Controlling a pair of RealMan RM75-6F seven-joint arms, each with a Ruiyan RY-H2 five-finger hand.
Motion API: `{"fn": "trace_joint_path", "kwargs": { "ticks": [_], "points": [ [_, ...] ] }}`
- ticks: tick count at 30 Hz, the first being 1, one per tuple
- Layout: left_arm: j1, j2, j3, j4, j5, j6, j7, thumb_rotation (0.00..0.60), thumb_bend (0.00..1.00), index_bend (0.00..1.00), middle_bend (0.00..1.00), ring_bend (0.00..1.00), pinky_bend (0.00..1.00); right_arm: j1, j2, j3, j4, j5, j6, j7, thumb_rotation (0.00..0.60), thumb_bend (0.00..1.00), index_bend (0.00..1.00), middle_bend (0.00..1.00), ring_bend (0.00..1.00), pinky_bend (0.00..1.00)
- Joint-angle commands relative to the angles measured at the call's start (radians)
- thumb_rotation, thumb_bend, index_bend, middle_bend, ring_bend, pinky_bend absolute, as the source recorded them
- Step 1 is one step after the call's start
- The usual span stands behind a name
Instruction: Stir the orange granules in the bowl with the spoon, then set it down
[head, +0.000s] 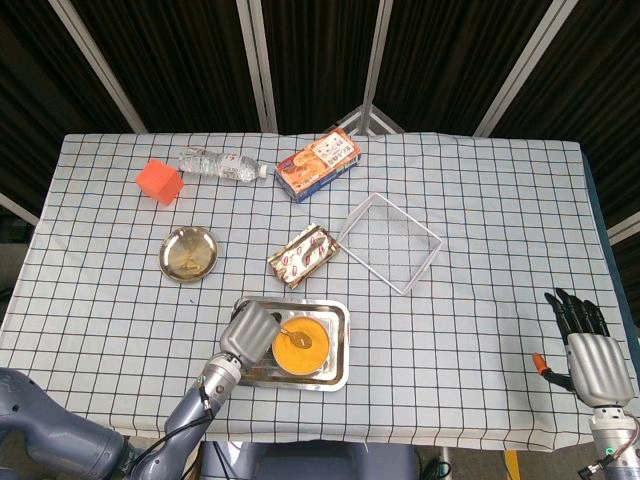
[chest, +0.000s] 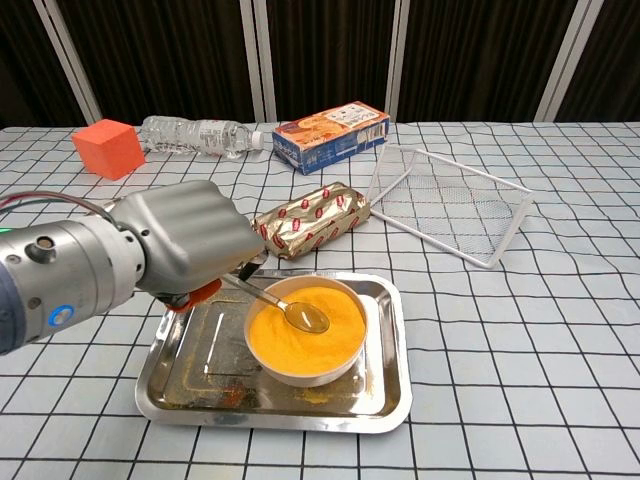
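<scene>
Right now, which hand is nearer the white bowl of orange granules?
Left. The left hand holds the metal spoon at the white bowl of orange granules, just beside its rim. The right hand is far off at the table's right edge.

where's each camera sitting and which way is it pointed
Head view: high above the near edge, looking steeply down on the whole table; shows the left hand with its arm, and the right hand at the near right corner.
Chest view: low at the near edge, looking across the table toward the dark curtain; shows only the left hand and forearm.
Shared: left hand, spoon, bowl of orange granules, steel tray.
</scene>
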Motion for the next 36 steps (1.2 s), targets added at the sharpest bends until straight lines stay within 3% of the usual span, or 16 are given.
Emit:
{"fn": "trace_joint_path", "kwargs": {
  "ticks": [1,11,21,24,26,28,33,36],
  "points": [
    [0.008,0.018,0.02,-0.019,-0.003,0.006,-0.023,0.6,0.77,0.33,0.92,0.91,0.94,0.0,0.0,0.0,0.0,-0.002,0.0,-0.001,0.6,0.36,0.0,0.0,0.0,0.0],
    [0.014,0.051,0.067,-0.056,0.027,0.006,-0.072,0.6,0.77,0.34,0.92,0.91,0.94,0.0,-0.003,-0.001,-0.001,0.0,-0.001,-0.007,0.6,0.36,0.0,0.0,0.0,0.0],
    [0.014,0.067,0.083,-0.089,0.041,0.014,-0.098,0.6,0.76,0.35,0.92,0.91,0.94,0.0,-0.002,0.0,-0.002,0.002,-0.001,-0.006,0.6,0.36,0.0,0.0,0.0,0.0],
    [0.019,0.071,0.086,-0.093,0.052,0.026,-0.113,0.6,0.57,0.35,0.92,0.91,0.94,0.0,-0.002,-0.001,-0.002,0.0,0.0,-0.005,0.6,0.36,0.0,0.0,0.0,0.0],
    [0.028,0.073,0.084,-0.088,0.074,0.041,-0.134,0.6,0.32,0.35,0.92,0.91,0.94,-0.001,-0.002,-0.001,-0.002,0.0,0.0,-0.004,0.6,0.36,0.0,0.0,0.0,0.0],
    [0.046,0.074,0.082,-0.077,0.12,0.072,-0.167,0.6,0.19,0.35,0.92,0.91,0.94,-0.001,-0.001,0.0,-0.001,0.001,0.0,-0.003,0.6,0.36,0.0,0.0,0.0,0.0],
    [0.086,0.106,0.063,-0.076,0.188,0.111,-0.263,0.6,0.15,0.36,0.92,0.91,0.94,0.0,-0.002,0.0,-0.001,0.001,-0.002,-0.004,0.6,0.36,0.0,0.0,0.0,0.0],
    [0.099,0.124,0.039,-0.086,0.182,0.12,-0.298,0.6,0.15,0.41,0.92,0.91,0.94,0.001,-0.003,0.0,-0.002,0.001,-0.002,-0.007,0.6,0.36,0.0,0.0,0.0,0.0]
  ]
}}
